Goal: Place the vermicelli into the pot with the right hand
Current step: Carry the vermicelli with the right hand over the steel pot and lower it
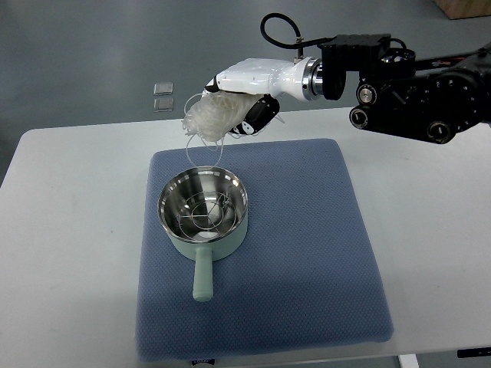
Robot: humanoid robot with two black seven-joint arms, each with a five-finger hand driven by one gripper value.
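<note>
Pale, translucent vermicelli (209, 119): a loose bundle clasped in the curled fingers of the right hand (234, 107), raised above and just behind the pot (203, 211), strands trailing toward its rim, likely held there for dropping in. Pot: steel-lined, green, handle toward the robot, on blue mat (307, 253).

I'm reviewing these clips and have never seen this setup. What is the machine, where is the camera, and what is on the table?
There is one camera, looking steeply down from the robot's own side. The black arm from the right ends in a white right hand with fingers, closed on a bundle of pale vermicelli whose strands dangle. Below, on a blue mat covering a white table, stands a green pot with a steel inside, handle toward the camera. The vermicelli is above the pot's far side, not yet in it. No left arm shows.
</note>
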